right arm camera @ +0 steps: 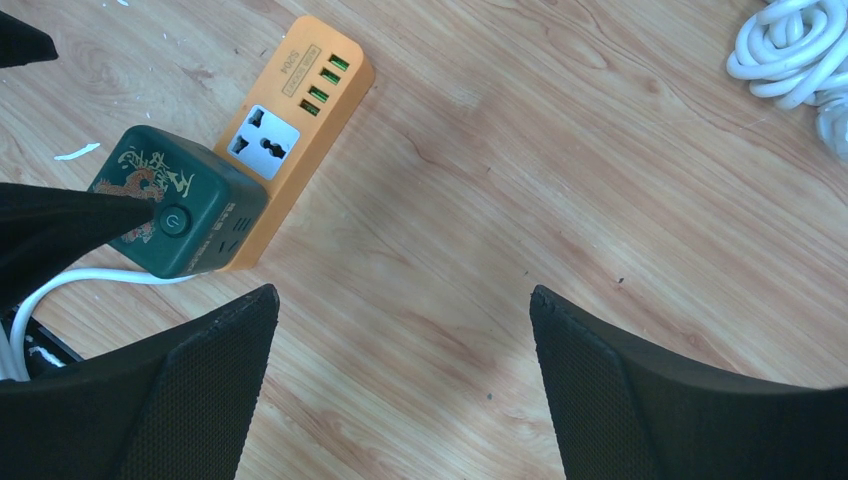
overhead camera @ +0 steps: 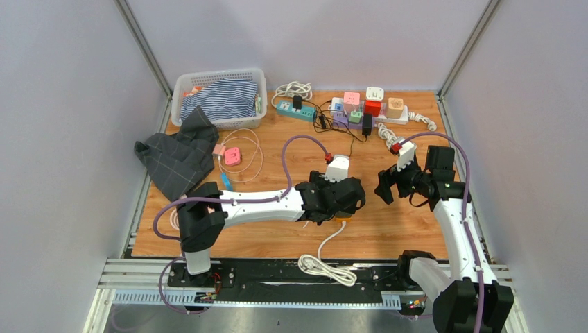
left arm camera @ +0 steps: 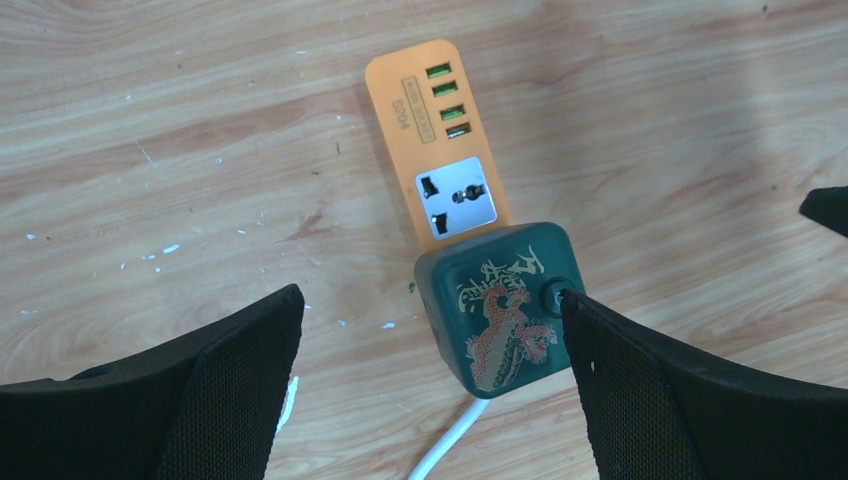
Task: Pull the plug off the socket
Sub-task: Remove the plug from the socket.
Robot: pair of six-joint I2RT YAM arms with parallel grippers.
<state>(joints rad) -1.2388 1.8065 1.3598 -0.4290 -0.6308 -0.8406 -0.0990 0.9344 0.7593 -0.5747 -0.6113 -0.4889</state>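
The wooden desk [overhead camera: 388,229] carries everything, with a basket [overhead camera: 182,87] of striped cloth and a row of spare strips pushed to its far edge, well apart from the work. The left arm [overhead camera: 256,206] reaches across the middle so that the left tool [left arm camera: 428,305] hangs directly over the job. Its jaws are spread wide and grip nothing. One of its fingers [left arm camera: 650,400] is right at the edge of the plug, while the other stands well off to the side. The right tool [right arm camera: 402,295] hovers just beside it, jaws also apart and empty, probably waiting to pin the strip down during the pull. Below lies the orange socket strip [left arm camera: 420,110], flat on the desk, with one free outlet and a row of USB ports showing. The green cube plug [left arm camera: 500,310], printed with a dragon, is seated in the end of the strip nearest the arms, so the task is not yet done. A white cord [left arm camera: 445,450] runs out from under it toward the near edge. The small round button [right arm camera: 172,219] sits on the plug's top face. The left tool must close squarely on the cube's sides, or it may slip.
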